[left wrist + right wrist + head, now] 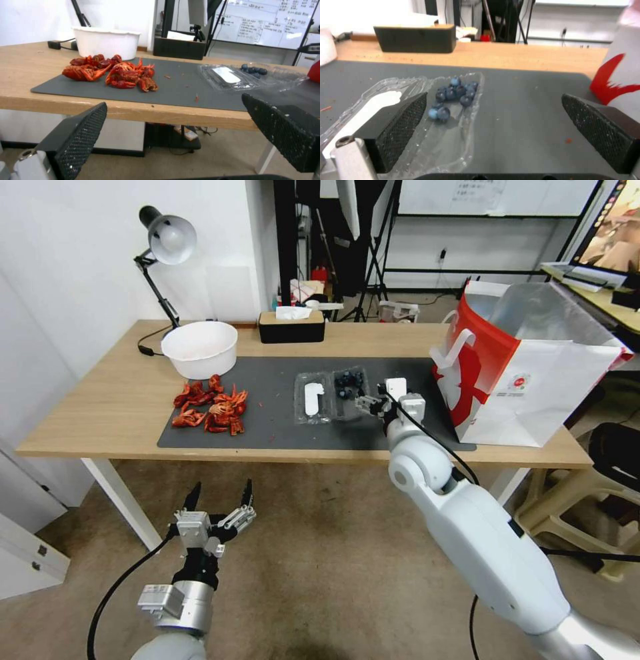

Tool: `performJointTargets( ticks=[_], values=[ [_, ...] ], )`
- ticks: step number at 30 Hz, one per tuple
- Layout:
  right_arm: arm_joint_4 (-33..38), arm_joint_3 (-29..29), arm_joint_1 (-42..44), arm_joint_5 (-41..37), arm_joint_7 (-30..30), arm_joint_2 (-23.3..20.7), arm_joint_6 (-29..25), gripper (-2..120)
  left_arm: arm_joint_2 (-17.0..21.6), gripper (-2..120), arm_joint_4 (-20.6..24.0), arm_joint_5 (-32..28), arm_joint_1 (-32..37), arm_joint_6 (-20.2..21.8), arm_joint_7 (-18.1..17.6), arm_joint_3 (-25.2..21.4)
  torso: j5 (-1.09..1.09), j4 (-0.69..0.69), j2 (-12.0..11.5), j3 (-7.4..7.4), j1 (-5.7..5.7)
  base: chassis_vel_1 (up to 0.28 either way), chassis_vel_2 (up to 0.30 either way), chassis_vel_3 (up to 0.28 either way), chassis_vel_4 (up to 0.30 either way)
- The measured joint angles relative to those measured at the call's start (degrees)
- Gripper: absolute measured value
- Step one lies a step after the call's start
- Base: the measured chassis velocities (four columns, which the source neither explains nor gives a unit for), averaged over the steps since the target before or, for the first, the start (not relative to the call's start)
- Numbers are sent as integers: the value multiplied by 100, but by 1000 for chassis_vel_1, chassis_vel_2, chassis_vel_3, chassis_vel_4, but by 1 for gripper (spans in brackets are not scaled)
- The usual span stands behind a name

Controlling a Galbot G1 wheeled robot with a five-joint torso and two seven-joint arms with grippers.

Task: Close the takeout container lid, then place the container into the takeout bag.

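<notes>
Your right gripper (pixel 369 405), jaws spread, hovers at the open clear plastic clamshell takeout container's (pixel 331 395) right edge. Its flat clear lid (pixel 313 399) lies leftward, away from it.

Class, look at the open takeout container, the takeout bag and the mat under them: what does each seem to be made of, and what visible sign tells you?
Takeout container: thin clear plastic, glossy; blueberries and the mat show through it.
Takeout bag: probably paper, matte white and red, with creased flat sides; silvery lining looks like foil.
Mat: dark grey, matte and flat, perhaps rubber or silicone; unclear.
</notes>
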State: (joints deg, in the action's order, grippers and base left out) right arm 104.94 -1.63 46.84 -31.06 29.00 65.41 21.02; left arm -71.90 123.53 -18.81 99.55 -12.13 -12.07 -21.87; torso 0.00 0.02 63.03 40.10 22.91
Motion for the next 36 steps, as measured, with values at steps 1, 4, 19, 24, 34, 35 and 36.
performJointTargets(
  ticks=[1,4,19,24,34,35,36],
  values=[
    [67,-99,179,115,-105,-28,-177,100,-3,100,0,-6,2,-1,0,7,0,-1,0,0,0,0,0,0,0],
    [335,-483,819,397,-458,-136,-767,100,-8,100,4,-33,5,-2,7,23,1,-2,0,0,0,0,0,0,0],
    [1438,-2106,4237,1847,-1400,0,-3373,100,58,100,-27,-112,-7,-6,57,100,-1,-2,2,-1,-1,0,0,0,0],
    [1464,-2162,4879,2069,-1504,161,-3915,100,72,100,-30,-128,-22,-9,66,125,0,-2,2,-1,-1,0,0,0,0],
    [1462,-2049,5368,2347,-1616,392,-4188,100,164,100,216,-977,-77,364,-44,262,0,-1,1,0,-1,0,0,0,0],
    [1453,-2031,5368,2375,-1618,399,-4184,100,190,100,263,-1136,-100,412,-29,267,-1,-1,0,0,-1,0,0,0,0],
    [1453,-2031,5368,2375,-1618,399,-4184,100,190,100,263,-1136,-100,412,-29,267,-1,-1,0,0,-1,0,0,0,0]
  ],
)
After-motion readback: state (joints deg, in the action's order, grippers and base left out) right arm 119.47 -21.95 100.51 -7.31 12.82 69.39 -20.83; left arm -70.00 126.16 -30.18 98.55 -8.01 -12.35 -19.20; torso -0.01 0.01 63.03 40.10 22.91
